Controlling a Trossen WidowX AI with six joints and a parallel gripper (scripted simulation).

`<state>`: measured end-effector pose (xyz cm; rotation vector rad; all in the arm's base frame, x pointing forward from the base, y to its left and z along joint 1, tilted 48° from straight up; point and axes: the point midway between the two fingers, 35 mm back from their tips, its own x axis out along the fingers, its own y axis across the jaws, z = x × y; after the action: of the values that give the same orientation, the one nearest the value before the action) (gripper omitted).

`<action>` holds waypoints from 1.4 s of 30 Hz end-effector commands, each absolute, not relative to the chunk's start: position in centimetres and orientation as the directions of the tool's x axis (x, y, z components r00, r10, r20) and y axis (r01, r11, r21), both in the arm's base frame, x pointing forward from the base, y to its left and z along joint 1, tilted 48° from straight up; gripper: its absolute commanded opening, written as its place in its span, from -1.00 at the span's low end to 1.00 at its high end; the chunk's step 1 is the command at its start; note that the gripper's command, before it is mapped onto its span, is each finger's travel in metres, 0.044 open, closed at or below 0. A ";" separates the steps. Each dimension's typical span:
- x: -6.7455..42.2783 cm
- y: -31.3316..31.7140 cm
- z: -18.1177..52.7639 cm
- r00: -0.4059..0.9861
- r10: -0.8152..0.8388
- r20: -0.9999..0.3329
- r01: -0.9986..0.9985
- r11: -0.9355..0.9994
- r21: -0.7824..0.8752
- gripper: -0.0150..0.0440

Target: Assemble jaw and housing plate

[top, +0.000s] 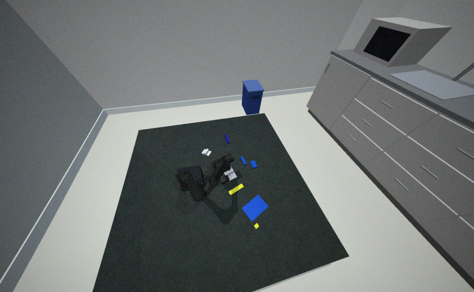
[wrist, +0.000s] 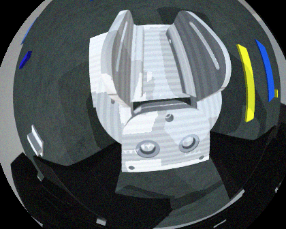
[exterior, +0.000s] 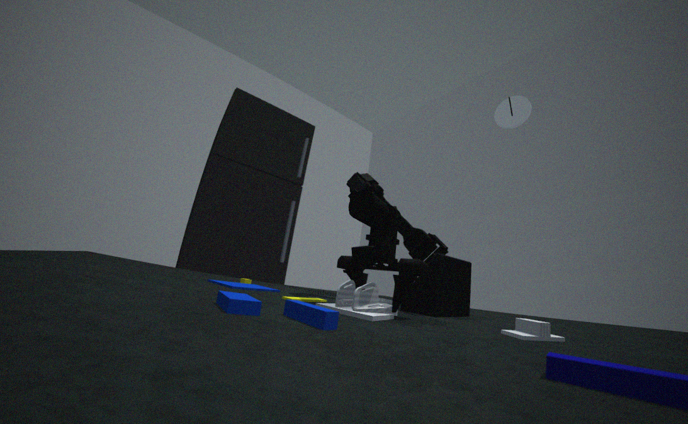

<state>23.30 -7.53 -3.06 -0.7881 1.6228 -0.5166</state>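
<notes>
Two pale grey jaws, the left jaw (wrist: 121, 54) (exterior: 345, 295) and the right jaw (wrist: 201, 58) (exterior: 366, 297), stand side by side on the white base (wrist: 97, 68) (exterior: 379, 318). Their rear ends, with the gear teeth, are mostly hidden under the housing plate (wrist: 165, 134). The plate lies across the rear of the base, and a stub shows in each of its two large holes, the left stub (wrist: 148, 146) and the right stub (wrist: 188, 140). It looks about level; whether it is fully down cannot be told. My gripper (wrist: 164, 141) (exterior: 377, 290) is open, its dark fingers on either side of the plate.
A white ridged block (top: 206, 152) (exterior: 533, 329) (wrist: 35, 143) stands apart. A yellow bar (top: 236, 189) (wrist: 247, 85) and a blue panel (top: 254, 207) (wrist: 266, 71) lie on the other side. Two blue blocks (top: 243, 160) (top: 253, 163) and a dark blue bar (top: 226, 138) (exterior: 631, 382) lie beyond the base.
</notes>
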 end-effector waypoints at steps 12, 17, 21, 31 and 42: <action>23.3 -7.5 -3.1 -0.072 -0.735 -0.674 -0.210 0.672 -0.710 1.00; 23.5 -6.7 -2.4 -0.070 -0.733 -0.676 -0.210 0.674 -0.709 1.00; 24.0 -4.1 -0.2 -0.069 -0.731 -0.679 -0.209 0.676 -0.707 1.00; 23.8 -2.6 1.4 -0.068 -0.738 -0.671 -0.216 0.668 -0.712 1.00; 20.6 2.5 5.0 -0.071 -0.733 -0.677 -0.209 0.674 -0.708 1.00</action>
<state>21.28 1.31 4.03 -0.8005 1.6263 -0.5072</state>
